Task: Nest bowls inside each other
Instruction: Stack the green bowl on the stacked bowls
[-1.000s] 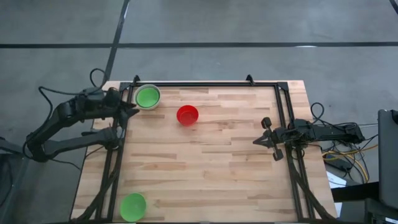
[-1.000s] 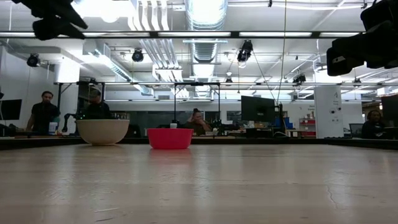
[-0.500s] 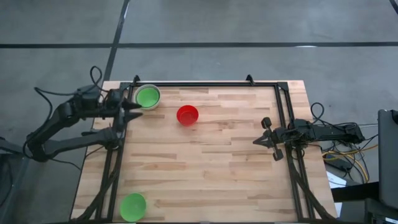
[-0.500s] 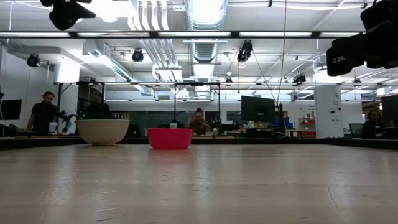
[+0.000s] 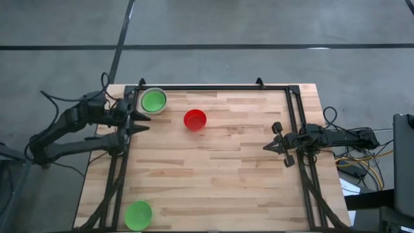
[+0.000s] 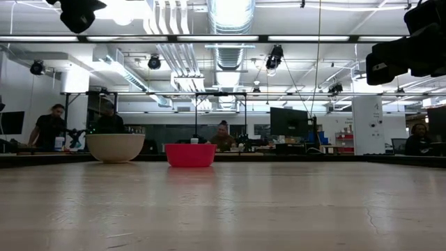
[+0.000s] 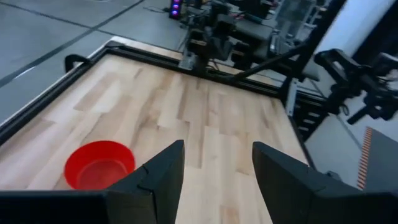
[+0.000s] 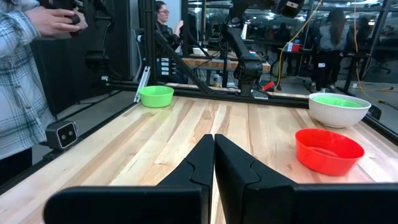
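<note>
A grey-white bowl [image 5: 154, 101] with a green bowl nested in it stands on its base at the far left of the table. A red bowl [image 5: 195, 120] stands on the wood a little to its right. A lone green bowl [image 5: 138, 214] stands at the near left corner. My left gripper [image 5: 139, 120] hovers open, above the table's left edge and just near of the grey-white bowl; it points across the table past the red bowl [image 7: 99, 165] and touches nothing. My right gripper [image 5: 266, 147] waits shut at the right edge, pointing level.
A black frame rail [image 5: 213, 88] runs along the table's far edge and down both sides. Bare wood [image 5: 213, 181] stretches between the red bowl and the near edge. A person in a plaid shirt [image 8: 18, 87] stands beyond the table's near edge in the right wrist view.
My left gripper has swung away from the grey-white bowl toward the table's middle and has tipped up nearer to level, staying over the left edge. The bowls have kept their places.
</note>
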